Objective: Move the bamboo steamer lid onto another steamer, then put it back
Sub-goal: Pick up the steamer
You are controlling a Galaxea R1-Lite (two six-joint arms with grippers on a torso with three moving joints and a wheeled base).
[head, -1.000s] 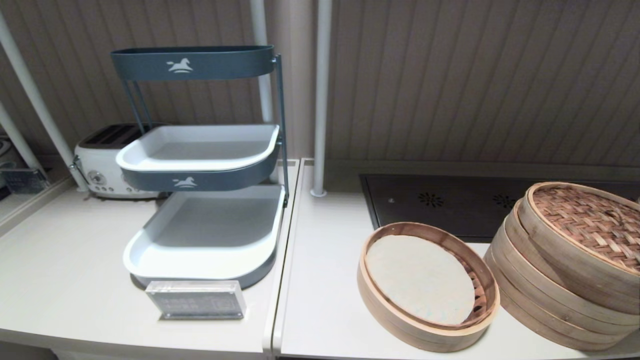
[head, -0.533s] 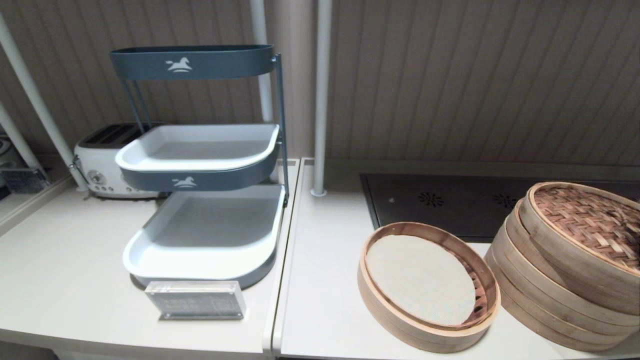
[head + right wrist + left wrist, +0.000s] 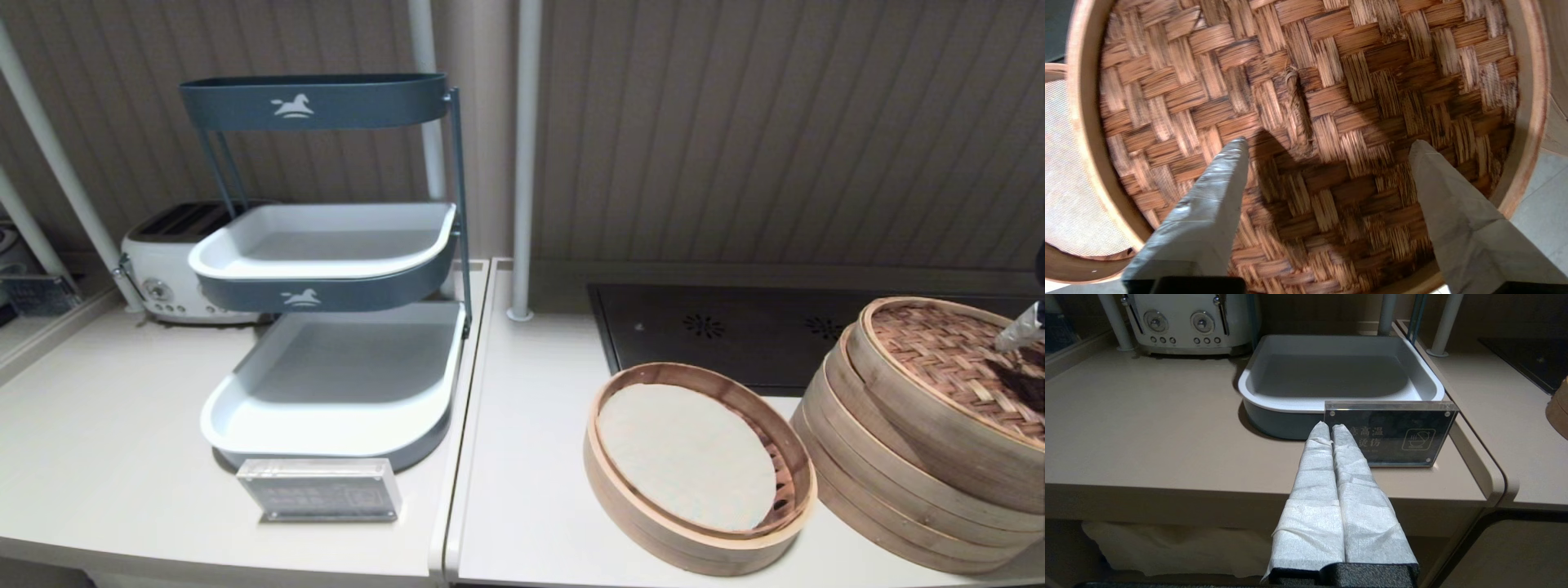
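Note:
The bamboo steamer lid (image 3: 955, 367), reddish-brown weave with a pale rim, lies tilted on top of the taller stacked steamer (image 3: 882, 482) at the right of the counter. My right gripper (image 3: 1329, 142) hovers open just above the lid, its wrapped fingers either side of and a little short of the centre loop (image 3: 1298, 114). In the head view only one right fingertip (image 3: 1022, 331) shows at the right edge. The low basket (image 3: 694, 523) with a pale round liner stands uncovered beside the stack. My left gripper (image 3: 1331, 426) is shut and empty, parked at the counter's front edge.
A blue-and-white three-tier rack (image 3: 326, 269) stands at the left with a toaster (image 3: 163, 261) behind it and an acrylic sign (image 3: 320, 488) in front. A black hob (image 3: 735, 335) lies behind the steamers. A white pole (image 3: 522, 163) rises mid-counter.
My right gripper has come into the head view at the right edge, above the lid, and throws a dark shadow on the weave. Lid and steamers have not moved.

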